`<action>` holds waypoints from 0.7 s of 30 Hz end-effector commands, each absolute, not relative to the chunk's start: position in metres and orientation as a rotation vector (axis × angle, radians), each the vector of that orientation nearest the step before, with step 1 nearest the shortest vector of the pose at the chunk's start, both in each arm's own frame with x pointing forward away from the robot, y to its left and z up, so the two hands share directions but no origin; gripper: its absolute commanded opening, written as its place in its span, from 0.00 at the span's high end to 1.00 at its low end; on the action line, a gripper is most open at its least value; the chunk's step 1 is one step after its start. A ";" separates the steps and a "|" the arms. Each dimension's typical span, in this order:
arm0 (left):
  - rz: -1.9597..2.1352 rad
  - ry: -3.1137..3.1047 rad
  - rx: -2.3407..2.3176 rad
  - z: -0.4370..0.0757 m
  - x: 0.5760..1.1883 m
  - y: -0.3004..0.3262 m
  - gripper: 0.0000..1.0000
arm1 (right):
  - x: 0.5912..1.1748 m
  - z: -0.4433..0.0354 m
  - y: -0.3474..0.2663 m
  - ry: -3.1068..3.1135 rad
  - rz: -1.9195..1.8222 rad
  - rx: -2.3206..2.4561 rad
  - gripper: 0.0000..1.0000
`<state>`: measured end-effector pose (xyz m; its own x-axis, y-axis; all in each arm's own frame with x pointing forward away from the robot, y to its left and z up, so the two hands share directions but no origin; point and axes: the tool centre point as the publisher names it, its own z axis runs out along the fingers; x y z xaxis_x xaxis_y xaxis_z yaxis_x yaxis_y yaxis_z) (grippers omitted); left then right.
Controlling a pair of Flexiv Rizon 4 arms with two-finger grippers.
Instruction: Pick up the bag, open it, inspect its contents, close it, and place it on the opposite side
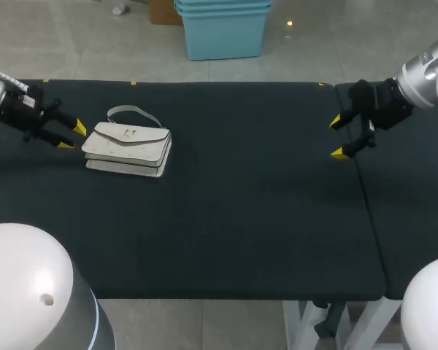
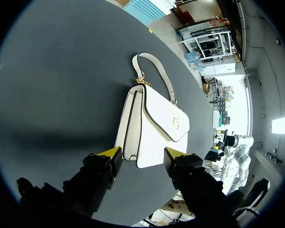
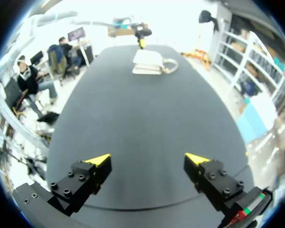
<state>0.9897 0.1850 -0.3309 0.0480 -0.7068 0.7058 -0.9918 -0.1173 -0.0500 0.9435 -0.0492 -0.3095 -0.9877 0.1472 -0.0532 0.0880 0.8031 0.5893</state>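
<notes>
A white handbag [image 1: 128, 149] lies flat at the left of the black table, flap shut, its strap [image 1: 133, 112] curled on the far side. My left gripper [image 1: 72, 136] hovers just off the bag's left end, fingers apart and holding nothing. In the left wrist view the bag [image 2: 152, 123] stretches away ahead of the left gripper [image 2: 142, 154], its near end level with the yellow tips. My right gripper [image 1: 337, 137] stands open and empty near the table's right side. From the right wrist view, the right gripper [image 3: 147, 158] looks across bare tabletop to the distant bag [image 3: 147, 63].
The black tabletop [image 1: 241, 204] stretches between bag and right gripper. A seam [image 1: 363, 189] to a second black surface runs just under the right gripper. White robot housings [image 1: 22, 284] fill the near corners.
</notes>
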 end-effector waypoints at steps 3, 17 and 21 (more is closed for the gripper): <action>0.562 -1.808 1.653 -0.329 1.006 0.188 0.48 | 0.944 -0.310 -0.049 2.891 0.941 0.188 0.00; 0.466 -1.866 1.533 -0.348 1.014 0.175 0.51 | 0.944 -0.310 -0.049 2.891 0.941 0.188 0.00; 0.455 -1.854 1.528 -0.352 1.016 0.176 0.52 | 0.944 -0.310 -0.049 2.891 0.941 0.188 0.00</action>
